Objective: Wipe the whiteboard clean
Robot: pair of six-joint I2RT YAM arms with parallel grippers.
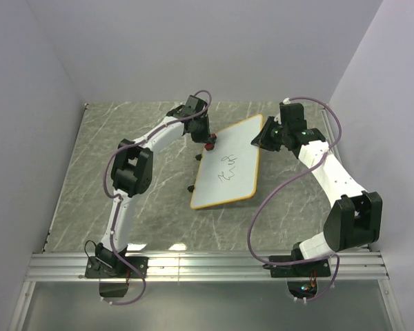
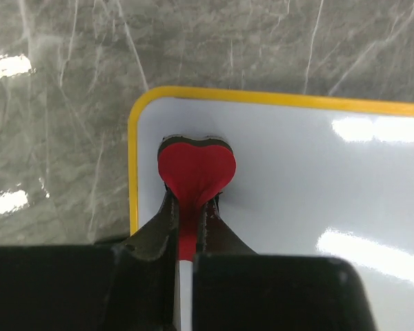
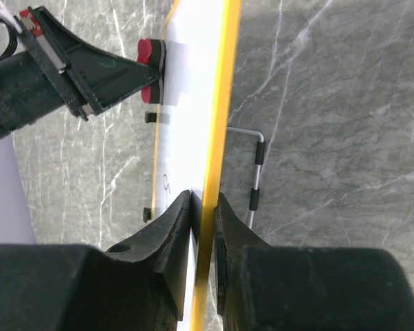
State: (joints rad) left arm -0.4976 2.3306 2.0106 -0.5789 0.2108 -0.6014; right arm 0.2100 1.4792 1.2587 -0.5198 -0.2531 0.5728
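The whiteboard (image 1: 229, 165) lies tilted at the table's middle, its right edge lifted, with dark scribbles (image 1: 228, 172) near its centre. My left gripper (image 1: 205, 140) is shut on the red eraser (image 2: 195, 170) and presses it on the board (image 2: 317, 193) near its yellow-framed corner. The eraser also shows in the top view (image 1: 210, 145) and the right wrist view (image 3: 150, 69). My right gripper (image 3: 204, 204) is shut on the board's yellow frame edge (image 3: 219, 103), one finger on each face; in the top view it (image 1: 264, 136) is at the board's far right edge.
The table (image 1: 124, 138) is grey marble. A metal wire stand (image 3: 257, 172) with black sleeves shows under the raised board. Two small black clips (image 1: 191, 187) sit on the board's left long edge. White walls close the back and sides.
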